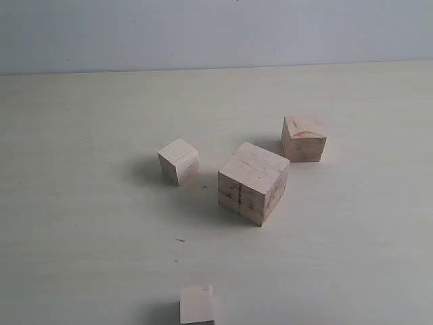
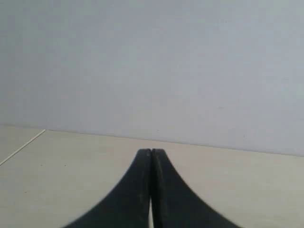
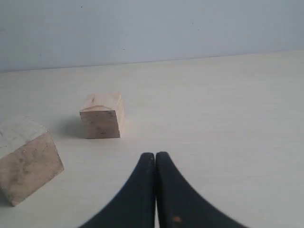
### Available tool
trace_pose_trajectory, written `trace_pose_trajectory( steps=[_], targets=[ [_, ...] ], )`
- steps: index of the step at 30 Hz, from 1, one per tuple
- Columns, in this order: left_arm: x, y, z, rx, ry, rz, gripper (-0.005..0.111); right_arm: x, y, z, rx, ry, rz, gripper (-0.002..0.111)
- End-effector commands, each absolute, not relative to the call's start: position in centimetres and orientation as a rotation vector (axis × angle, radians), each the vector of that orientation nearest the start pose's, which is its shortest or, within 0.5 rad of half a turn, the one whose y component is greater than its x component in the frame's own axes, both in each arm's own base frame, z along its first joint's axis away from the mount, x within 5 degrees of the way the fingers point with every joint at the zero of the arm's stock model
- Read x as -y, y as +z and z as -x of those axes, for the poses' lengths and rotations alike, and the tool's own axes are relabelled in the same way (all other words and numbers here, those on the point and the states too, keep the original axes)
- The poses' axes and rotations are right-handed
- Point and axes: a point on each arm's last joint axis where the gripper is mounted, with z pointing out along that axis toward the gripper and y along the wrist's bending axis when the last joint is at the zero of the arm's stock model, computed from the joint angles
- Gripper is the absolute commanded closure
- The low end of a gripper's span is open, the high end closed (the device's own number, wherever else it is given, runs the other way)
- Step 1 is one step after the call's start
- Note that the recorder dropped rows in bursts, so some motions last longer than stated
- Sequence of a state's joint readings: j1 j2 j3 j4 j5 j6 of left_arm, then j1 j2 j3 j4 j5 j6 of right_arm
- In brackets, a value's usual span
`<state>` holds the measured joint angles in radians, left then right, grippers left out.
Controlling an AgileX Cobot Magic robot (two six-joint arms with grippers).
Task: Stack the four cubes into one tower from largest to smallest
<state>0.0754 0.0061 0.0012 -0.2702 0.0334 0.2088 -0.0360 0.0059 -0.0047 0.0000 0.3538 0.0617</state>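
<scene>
Currently at the outset, by the look of it: no tower begun, no cube resting on another.

Item 1, largest cube point(image 1: 254, 183): on the bench point(image 1: 81, 257), right of centre in the exterior view, turned corner-on, dark line down one near face. Standing alone, nothing on top. Judged the base of the tower.

Item 2, second cube point(image 1: 304, 139): curved grain on top. Farther back and to the right of the largest cube, near it but apart. Also seen in the right wrist view, beside the largest cube with a gap between.

Item 3, third cube point(image 1: 178, 161): left of the largest cube, apart from it, turned at an angle.

Item 4, smallest cube point(image 1: 197, 305): at the near edge of the exterior view, partly cut off by the frame, well apart from the other three. Ranking of items 3 and 4 by size judged only, given the difference in nearness.

Done: nothing, as far as shown. Left: all three placements, namely second onto largest, third onto second, smallest on top.

Left tool point(image 2: 151, 152): fingers pressed together, holding nothing, touching nothing. Facing bare bench and a pale wall point(image 2: 152, 61), no cube in its view.

Right tool point(image 3: 155, 156): fingers likewise together, empty. Pointed toward the second cube and the largest cube, short of both, touching neither.

Neither tool visible in the exterior view.
</scene>
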Motion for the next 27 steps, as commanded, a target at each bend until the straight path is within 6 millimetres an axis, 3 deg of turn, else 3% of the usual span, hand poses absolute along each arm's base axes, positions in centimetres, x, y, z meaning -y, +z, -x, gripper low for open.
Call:
trace_pose_trajectory(
  steps=[1,4,7,9,13,14,17,18,22,25,27],
  targets=[
    [-0.3,21.0,-5.6,-1.512,-0.003,0.096,0.107,0.5,18.2,-5.3,-1.83,-0.095,0.003,0.108],
    [-0.3,21.0,-5.6,-1.512,-0.003,0.096,0.107,0.5,18.2,-5.3,-1.83,-0.124,0.026,0.108],
    [-0.3,21.0,-5.6,-1.512,-0.003,0.096,0.107,1.1,18.5,-5.3,-1.799,-0.394,0.257,0.108],
    [-0.3,21.0,-5.6,-1.512,-0.003,0.096,0.107,1.0,19.8,-5.6,-1.636,-0.51,0.362,0.108],
    [-0.3,21.0,-5.6,-1.512,-0.003,0.096,0.107,-1.4,24.4,-4.7,-1.062,-0.382,0.415,0.108],
    [-0.3,21.0,-5.6,-1.512,-0.003,0.096,0.107,-2.0,25.8,-3.8,-0.881,-0.3,0.392,0.108],
    [-0.3,21.0,-5.6,-1.512,-0.003,0.096,0.107,-1.7,28.0,-2.1,-0.659,-0.116,0.224,0.108],
    [-0.3,21.0,-5.6,-1.512,-0.003,0.096,0.107,-0.6,29.3,-1.6,-0.625,-0.008,0.057,0.108],
    [-0.3,21.0,-5.6,-1.512,-0.003,0.096,0.107,1.9,33.3,-0.5,-0.587,0.094,-0.271,0.108],
    [-0.3,21.0,-5.6,-1.512,-0.003,0.096,0.107,1.5,38.7,-2.0,-0.597,0.071,-0.212,0.108],
    [-0.3,21.0,-5.6,-1.512,-0.003,0.096,0.107,0.5,41.2,-5.2,-0.719,0.005,-0.071,0.108]
  ],
)
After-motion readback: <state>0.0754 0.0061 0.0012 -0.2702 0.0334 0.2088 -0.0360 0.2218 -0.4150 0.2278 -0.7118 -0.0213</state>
